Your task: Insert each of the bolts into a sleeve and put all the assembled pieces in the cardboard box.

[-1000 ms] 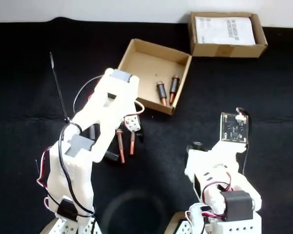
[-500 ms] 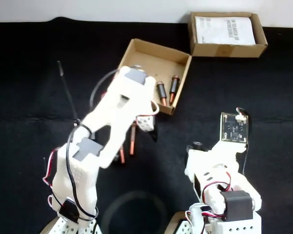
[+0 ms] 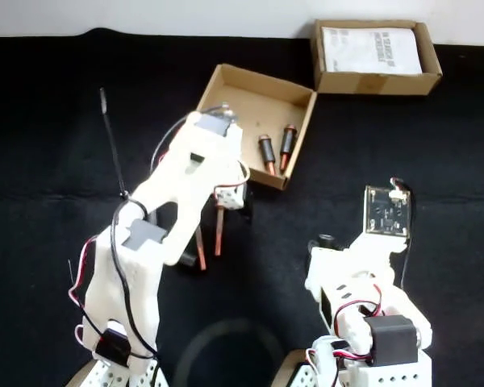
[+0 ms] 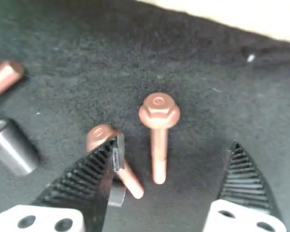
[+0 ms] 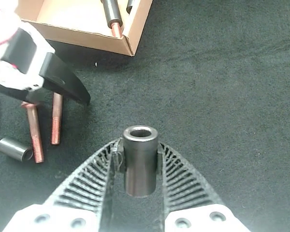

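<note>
My left gripper (image 4: 176, 145) is open and hangs low over the black mat, just in front of the cardboard box (image 3: 244, 102). A copper bolt (image 4: 158, 133) lies between its fingers, untouched. A second bolt (image 4: 117, 162) lies partly under one finger (image 4: 94, 176). Both bolts (image 3: 219, 232) show beside the left gripper (image 3: 235, 208) in the high view. My right gripper (image 5: 140, 145) is shut on a dark sleeve (image 5: 140, 166), held upright near the table's front (image 3: 327, 241). Two assembled pieces (image 3: 276, 150) lie in the box.
Loose sleeves (image 4: 9, 151) (image 5: 14, 148) lie on the mat beside the bolts. A second cardboard box (image 3: 377, 79) holding a printed sheet stands at the back right. The left arm's black cable (image 3: 113, 149) sticks up over the mat.
The left arm swung out toward the cardboard box, then drew back a little, its gripper now over the two bolts. The right arm kept still with its sleeve.
</note>
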Controlling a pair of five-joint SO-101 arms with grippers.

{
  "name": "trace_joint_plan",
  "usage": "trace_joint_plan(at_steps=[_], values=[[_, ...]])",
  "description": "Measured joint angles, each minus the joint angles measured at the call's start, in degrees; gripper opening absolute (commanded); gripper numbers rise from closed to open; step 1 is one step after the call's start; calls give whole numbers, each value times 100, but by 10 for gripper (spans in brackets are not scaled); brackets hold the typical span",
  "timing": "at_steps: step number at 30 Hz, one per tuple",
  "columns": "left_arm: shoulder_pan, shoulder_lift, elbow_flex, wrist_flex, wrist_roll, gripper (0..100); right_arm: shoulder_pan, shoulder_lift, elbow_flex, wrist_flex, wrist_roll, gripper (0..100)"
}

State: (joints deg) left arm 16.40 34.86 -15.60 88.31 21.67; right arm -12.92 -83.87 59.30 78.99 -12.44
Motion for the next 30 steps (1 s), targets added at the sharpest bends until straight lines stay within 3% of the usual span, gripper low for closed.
trace_joint_plan(at_steps=[6,13,30], values=[[0,114,0,0,-18,303,0,0,0,-158,0,6],[0,149,0,0,-9,14,0,0,0,-281,0,6],[0,158,-105,0,-9,8,0,0,105,-580,0,6]])
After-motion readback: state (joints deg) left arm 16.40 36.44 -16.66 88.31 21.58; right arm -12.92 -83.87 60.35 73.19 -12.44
